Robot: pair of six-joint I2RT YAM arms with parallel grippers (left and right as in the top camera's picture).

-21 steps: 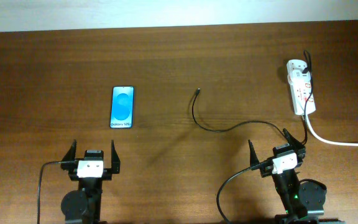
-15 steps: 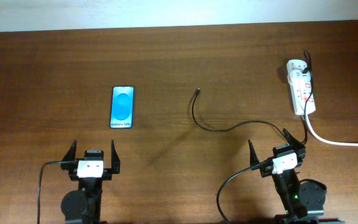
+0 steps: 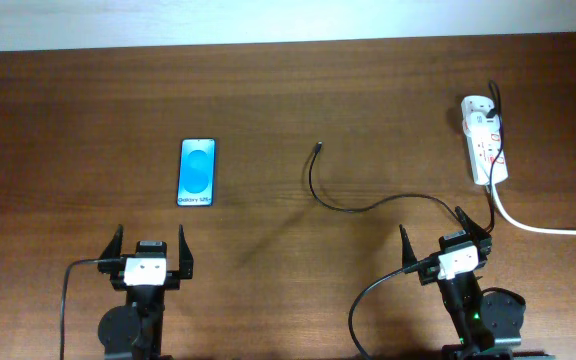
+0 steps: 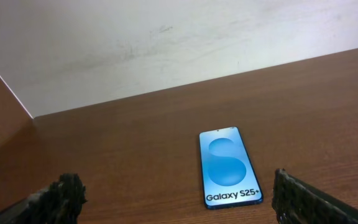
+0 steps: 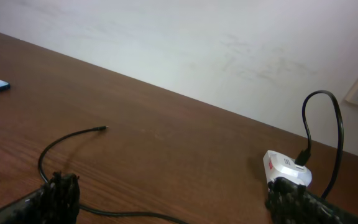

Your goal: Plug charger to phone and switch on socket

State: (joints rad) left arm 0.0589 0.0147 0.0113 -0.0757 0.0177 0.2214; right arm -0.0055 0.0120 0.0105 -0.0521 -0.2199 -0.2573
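Observation:
The phone (image 3: 197, 172) lies flat on the table at left centre, blue screen up; the left wrist view shows it (image 4: 229, 166) with "Galaxy S25+" text. The charger, a thin black cable (image 3: 343, 205), curves from the socket area to a plug tip (image 3: 317, 147) lying loose at mid-table; it also shows in the right wrist view (image 5: 61, 146). The socket, a white power strip (image 3: 484, 140), lies at far right and shows in the right wrist view (image 5: 288, 169). My left gripper (image 3: 149, 243) is open and empty, nearer than the phone. My right gripper (image 3: 446, 232) is open and empty, over the cable.
A thick white cord (image 3: 548, 228) runs from the socket off the right edge. The table's far edge meets a white wall (image 4: 166, 50). The robots' own black cables (image 3: 73, 285) trail beside each arm base at the near edge.

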